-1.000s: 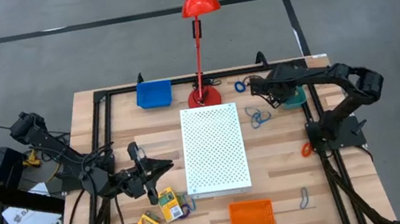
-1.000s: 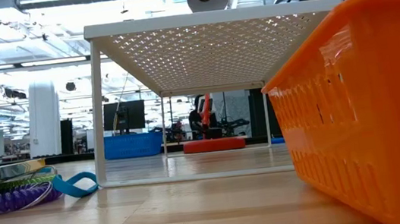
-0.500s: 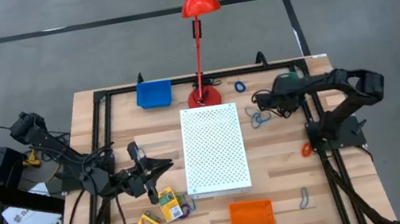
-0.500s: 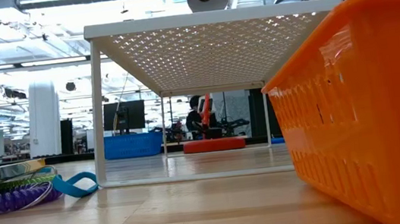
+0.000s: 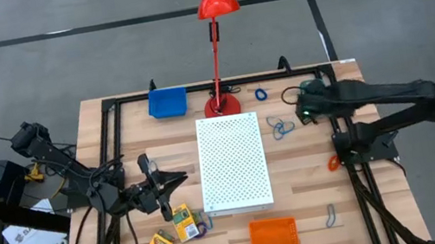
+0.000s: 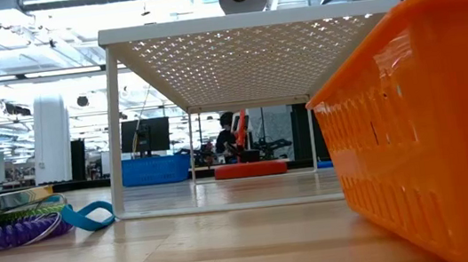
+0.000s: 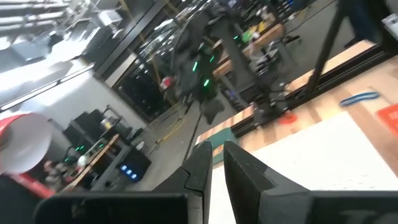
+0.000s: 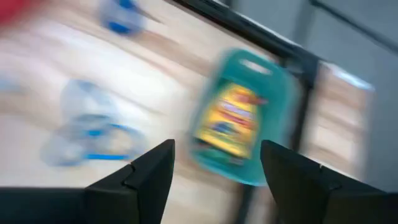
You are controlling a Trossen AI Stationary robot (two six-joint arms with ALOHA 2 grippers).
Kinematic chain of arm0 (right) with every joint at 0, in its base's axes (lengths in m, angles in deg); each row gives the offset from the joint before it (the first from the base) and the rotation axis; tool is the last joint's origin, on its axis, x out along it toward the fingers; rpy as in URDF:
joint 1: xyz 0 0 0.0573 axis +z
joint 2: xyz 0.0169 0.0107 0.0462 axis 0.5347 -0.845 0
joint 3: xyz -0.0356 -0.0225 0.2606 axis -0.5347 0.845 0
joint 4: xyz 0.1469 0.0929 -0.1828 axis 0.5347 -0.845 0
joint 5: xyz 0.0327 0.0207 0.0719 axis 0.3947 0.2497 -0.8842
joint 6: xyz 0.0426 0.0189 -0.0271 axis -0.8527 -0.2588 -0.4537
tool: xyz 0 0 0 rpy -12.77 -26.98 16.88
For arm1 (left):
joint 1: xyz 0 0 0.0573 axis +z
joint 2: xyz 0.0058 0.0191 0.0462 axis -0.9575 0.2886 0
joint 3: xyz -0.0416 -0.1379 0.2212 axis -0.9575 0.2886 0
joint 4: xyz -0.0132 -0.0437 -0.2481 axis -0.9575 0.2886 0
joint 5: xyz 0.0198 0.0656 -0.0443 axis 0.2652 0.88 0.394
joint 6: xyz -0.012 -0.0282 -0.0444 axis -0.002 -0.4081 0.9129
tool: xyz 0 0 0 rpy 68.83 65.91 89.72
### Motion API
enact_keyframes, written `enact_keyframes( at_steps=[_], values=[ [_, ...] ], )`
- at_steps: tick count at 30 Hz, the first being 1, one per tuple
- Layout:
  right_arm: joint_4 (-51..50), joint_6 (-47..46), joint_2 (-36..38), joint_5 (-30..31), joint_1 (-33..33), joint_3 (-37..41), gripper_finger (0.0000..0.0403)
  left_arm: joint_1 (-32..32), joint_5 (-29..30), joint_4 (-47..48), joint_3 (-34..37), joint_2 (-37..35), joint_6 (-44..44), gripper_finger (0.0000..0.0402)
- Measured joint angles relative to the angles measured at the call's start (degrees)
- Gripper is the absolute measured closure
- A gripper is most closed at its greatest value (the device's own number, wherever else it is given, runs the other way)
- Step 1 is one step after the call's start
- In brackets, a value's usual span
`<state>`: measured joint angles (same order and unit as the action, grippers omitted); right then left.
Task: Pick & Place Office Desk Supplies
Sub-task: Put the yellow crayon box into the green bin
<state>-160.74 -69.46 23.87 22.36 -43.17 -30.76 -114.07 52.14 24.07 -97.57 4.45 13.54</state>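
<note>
right gripper (image 5: pixel 302 114) spread, empty, over teal tray (image 8: pixel 239 124) holding crayon box (image 8: pixel 229 119) | left gripper (image 5: pixel 176 180) pressed together, parked at table's 8 o'clock | advice: centre over next supply, descend squarely, avoid dragging loops (image 5: pixel 282 128)

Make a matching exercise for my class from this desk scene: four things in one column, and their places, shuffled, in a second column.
Things:
1. blue tray
2. orange tray
3. teal tray
4. red lamp

Places:
A. near edge of the table, below the white board
B. far edge, middle of the table
C. under the right gripper, holding a crayon box
D. far edge, left of the lamp base

Pairs: 1-D, 2-A, 3-C, 4-B
</note>
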Motion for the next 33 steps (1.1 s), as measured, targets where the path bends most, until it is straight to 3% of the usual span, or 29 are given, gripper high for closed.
enact_keyframes(
  at_steps=[5, 11, 19, 22, 29, 31, 33],
  values=[
    [8.98, -1.05, 6.37, -3.51, 10.04, 0.0, 0.0168, -0.02, 6.64, 0.0, 0.0, 0.0, 0.28, 0.0366],
    [15.94, -1.7, 7.51, -3.06, 22.06, 0.0, 0.0168, -0.94, 15.74, 3.5, 0.0, 0.0, 5.93, 0.0366],
    [22.44, 0.94, 6.87, 1.18, 31.79, 0.02, 0.0168, -9.15, 27.46, 0.89, -1.08, -0.74, 6.56, 0.0366],
    [22.87, 1.79, 6.88, 2.54, 33.98, 0.02, 0.0168, -12.63, 31.29, -0.75, -1.16, -1.14, 10.63, 0.0366],
    [24.72, 4.96, 6.63, 6.35, 35.97, 0.02, 0.0168, -18.9, 30.41, 0.22, 0.47, -1.03, 23.96, 0.0366],
    [26.01, 6.43, 6.63, 6.45, 35.99, 0.02, 0.0168, -18.09, 25.1, 0.16, 1.78, -1.03, 26.19, 0.0366],
    [26.91, 7.79, 6.63, 6.44, 35.97, 0.02, 0.0168, -16.51, 16.15, -1.0, 2.7, -1.03, 28.56, 0.0366]
  ],
)
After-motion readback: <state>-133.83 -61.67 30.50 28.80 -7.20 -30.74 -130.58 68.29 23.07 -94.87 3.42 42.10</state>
